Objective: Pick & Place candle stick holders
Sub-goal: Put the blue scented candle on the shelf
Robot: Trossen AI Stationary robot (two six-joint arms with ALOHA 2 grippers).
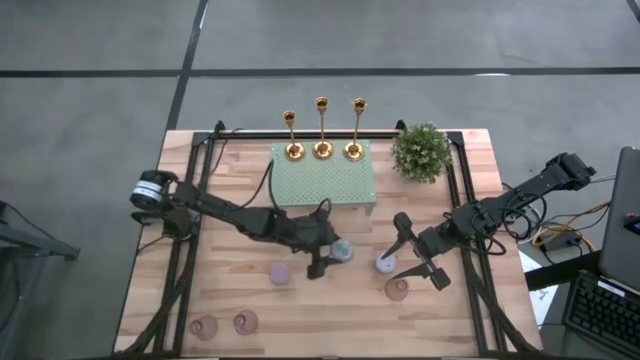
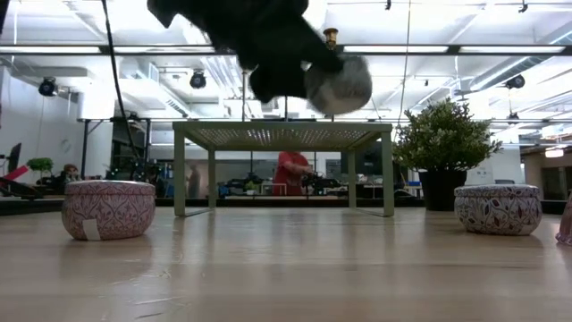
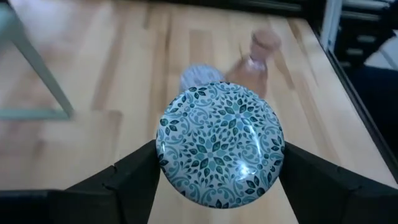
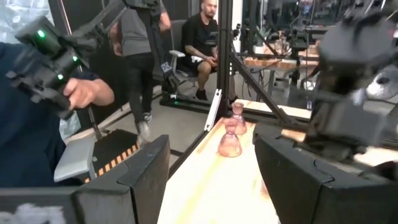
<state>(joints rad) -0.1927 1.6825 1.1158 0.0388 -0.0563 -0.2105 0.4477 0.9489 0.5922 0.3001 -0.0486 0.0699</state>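
My left gripper (image 1: pixel 328 256) is shut on a pale blue round holder with a leaf-patterned lid (image 3: pixel 221 149), which hangs high above the table in the low view (image 2: pixel 340 85). My right gripper (image 1: pixel 415 258) stands open to the right of it, its fingers (image 4: pixel 143 180) with nothing between them. A lilac holder (image 1: pixel 385 263) and a pink one (image 1: pixel 397 289) sit on the table by the right gripper. Another lilac holder (image 1: pixel 280 272) and two pink ones (image 1: pixel 205 326) (image 1: pixel 245 322) rest toward the near left. Three gold candlesticks (image 1: pixel 322 148) stand by their round bases on the green stand (image 1: pixel 325 185). My left gripper pinches the pale blue holder by opposite sides of its round wall (image 3: pixel 163 155), one finger (image 3: pixel 134 180) on each side. The fingers come from the table's left, slanting down. The holder is lifted clear of the table, its lid toward the wrist.
A bushy potted plant (image 1: pixel 420 150) stands at the far right beside the stand. Black frame rails (image 1: pixel 190 230) run along both table sides. People move and sit in the room beyond the table (image 4: pixel 205 43). Bare wood lies between the near holders (image 1: pixel 320 320).
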